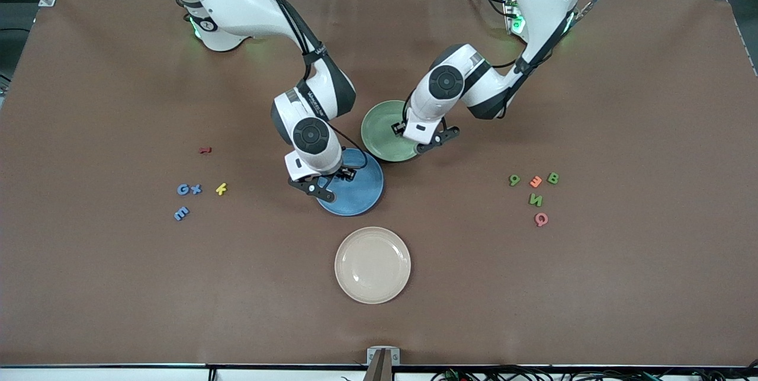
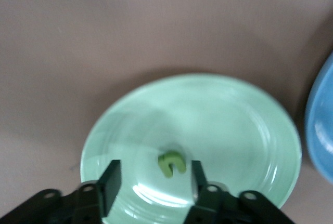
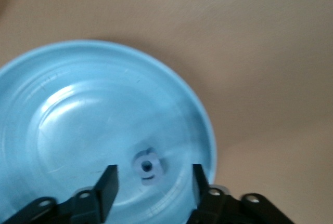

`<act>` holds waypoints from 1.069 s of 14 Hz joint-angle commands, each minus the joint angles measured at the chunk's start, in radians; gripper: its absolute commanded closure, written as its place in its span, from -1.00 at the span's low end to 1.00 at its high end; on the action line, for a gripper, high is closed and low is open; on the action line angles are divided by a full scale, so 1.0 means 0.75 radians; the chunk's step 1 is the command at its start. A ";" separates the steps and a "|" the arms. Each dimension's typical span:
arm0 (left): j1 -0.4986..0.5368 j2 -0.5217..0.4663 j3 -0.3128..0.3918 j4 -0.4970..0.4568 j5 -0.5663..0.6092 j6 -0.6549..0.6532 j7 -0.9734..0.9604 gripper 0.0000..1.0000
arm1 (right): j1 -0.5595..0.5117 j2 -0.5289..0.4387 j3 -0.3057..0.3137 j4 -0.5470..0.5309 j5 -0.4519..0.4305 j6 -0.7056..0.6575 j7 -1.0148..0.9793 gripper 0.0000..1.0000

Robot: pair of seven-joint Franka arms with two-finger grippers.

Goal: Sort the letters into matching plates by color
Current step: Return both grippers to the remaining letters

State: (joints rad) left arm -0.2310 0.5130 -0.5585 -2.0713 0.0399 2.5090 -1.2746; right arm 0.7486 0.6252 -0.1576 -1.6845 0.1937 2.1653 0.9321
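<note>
Three glossy round plates [image 1: 379, 203], chunky letters [image 2: 171, 163]

The green plate [image 1: 379, 129] and the blue plate [image 1: 361, 191] sit close together mid-surface, the blue one nearer the front camera; the cream plate [image 1: 372, 264] lies nearer still, bare. A small green letter [image 2: 171, 163] lies flat in the green plate, and a pale blue letter [image 3: 147, 166] lies flat in the blue plate. Toward the right arm's end lie a dark red letter [image 1: 205, 149], a yellow K [image 1: 221, 188], and a blue G [image 1: 183, 189], X [image 1: 196, 189] and E [image 1: 181, 213]. Toward the left arm's end cluster a green 9 [image 1: 514, 179], B [image 1: 552, 178] and N [image 1: 535, 199], an orange E [image 1: 535, 181] and a pink Q [image 1: 540, 218].
</note>
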 commanded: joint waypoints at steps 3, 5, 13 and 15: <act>0.177 -0.140 0.002 0.021 0.100 -0.121 0.087 -0.92 | -0.222 -0.310 -0.013 -0.039 0.008 -0.346 -0.299 -1.00; 0.287 -0.156 0.000 0.050 0.141 -0.201 0.283 -0.80 | -0.335 -0.353 -0.015 -0.043 -0.009 -0.422 -0.489 -1.00; 0.694 -0.067 0.000 0.080 0.509 -0.181 1.081 -0.40 | -0.785 -0.318 -0.013 -0.063 -0.158 -0.290 -1.340 -1.00; 0.758 -0.020 0.000 0.072 0.544 -0.118 1.228 -0.36 | -0.853 -0.261 -0.013 -0.065 -0.168 -0.180 -1.471 -1.00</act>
State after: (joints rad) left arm 0.3027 0.4595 -0.5470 -2.0237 0.4096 2.3811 -0.4447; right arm 0.1569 0.3923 -0.1895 -1.7290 0.0880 1.9638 -0.0890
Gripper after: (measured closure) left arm 0.304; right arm 0.000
